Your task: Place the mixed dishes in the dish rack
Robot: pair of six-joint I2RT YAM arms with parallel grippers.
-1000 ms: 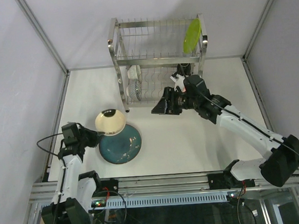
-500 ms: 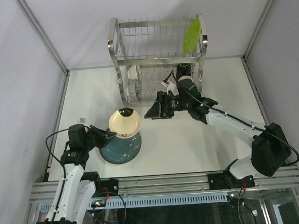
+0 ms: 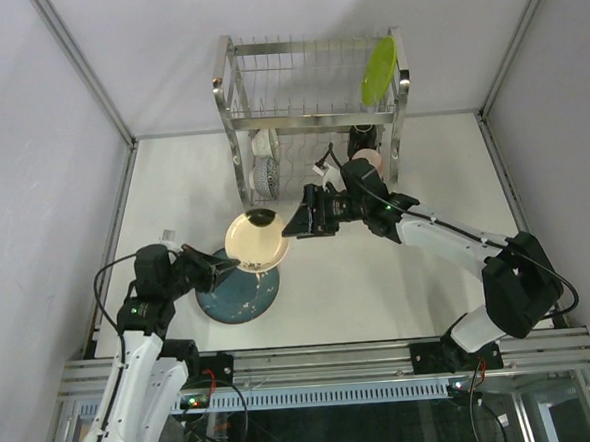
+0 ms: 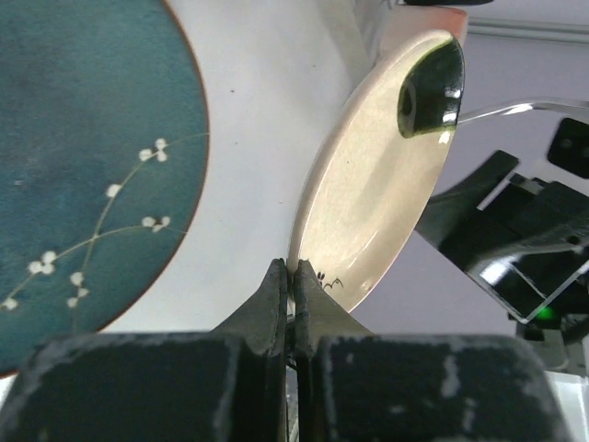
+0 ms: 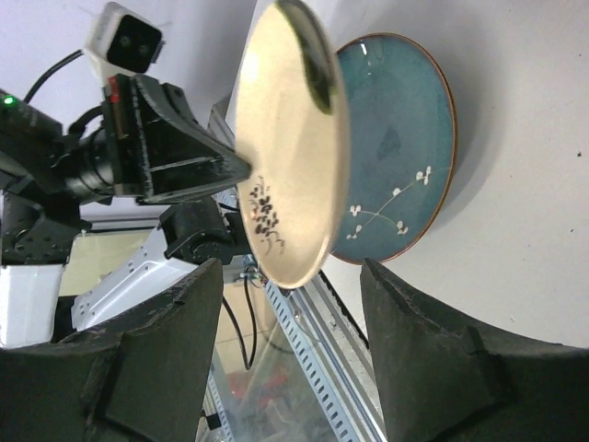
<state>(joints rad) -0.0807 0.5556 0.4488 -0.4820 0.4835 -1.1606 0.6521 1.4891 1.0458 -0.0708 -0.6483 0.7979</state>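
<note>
We hold the round cream plate with black markings (image 3: 256,240) by its near rim in our left gripper (image 4: 291,276), the jaws nearly together with only the rim between them. The plate is off the white counter (image 3: 359,287), tipped up on edge over the far side of the large blue-grey glazed plate (image 3: 237,295), which lies flat. Pinching the rim leaves the faces free. Our right gripper (image 5: 291,264), spread wide and empty, points at the cream plate from just beside it. We judge this to be a handover, since the shiny two-tier wire dish rack (image 3: 230,105) stands at the back, closer to the right arm. A lime-green plate (image 3: 378,71) on edge in the top tier shows the attitude the slots need.
</note>
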